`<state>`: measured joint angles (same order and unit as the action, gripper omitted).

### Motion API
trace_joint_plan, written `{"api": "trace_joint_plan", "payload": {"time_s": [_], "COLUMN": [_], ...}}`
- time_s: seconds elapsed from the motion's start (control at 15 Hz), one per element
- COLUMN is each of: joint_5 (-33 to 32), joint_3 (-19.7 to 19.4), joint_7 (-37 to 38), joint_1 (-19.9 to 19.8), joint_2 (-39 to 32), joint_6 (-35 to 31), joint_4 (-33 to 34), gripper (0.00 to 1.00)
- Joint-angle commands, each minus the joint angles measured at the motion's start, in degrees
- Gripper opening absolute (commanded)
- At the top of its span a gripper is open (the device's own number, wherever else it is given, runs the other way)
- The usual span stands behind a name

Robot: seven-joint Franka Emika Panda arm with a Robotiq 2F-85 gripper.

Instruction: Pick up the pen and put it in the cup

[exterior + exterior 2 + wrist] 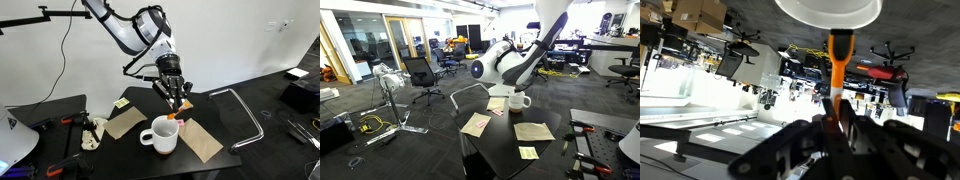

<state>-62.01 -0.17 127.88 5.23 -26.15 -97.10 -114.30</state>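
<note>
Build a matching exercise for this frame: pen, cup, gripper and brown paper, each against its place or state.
Things:
1. pen
2. cup
3. gripper
4. brown paper

Places or states:
A. lying flat on the table
B. shut on what it carries
C. white, standing upright
D. orange, held in the air, pointing at the mug's mouth

Pairs: 1-D, 2-C, 3-B, 4-A

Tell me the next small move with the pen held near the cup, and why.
Probably shift the gripper further over the cup before releasing: the pen is clamped tip-down, and in an exterior view its tip seems to sit at the rim, not clearly over the mouth.
</note>
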Motion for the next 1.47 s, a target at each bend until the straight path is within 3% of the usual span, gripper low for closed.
{"api": "trace_joint_plan", "payload": {"time_s": [0.0,1.4], "joint_5": [-0.24,-0.21], "joint_3": [0.47,0.74], "joint_7": [1.05,3.34], "joint_1": [0.42,0.3], "joint_2": [1.46,-2.76], "joint_6": [1.64,1.68], "joint_4": [-2.03,-2.74], "gripper": [0.03,0.03]}}
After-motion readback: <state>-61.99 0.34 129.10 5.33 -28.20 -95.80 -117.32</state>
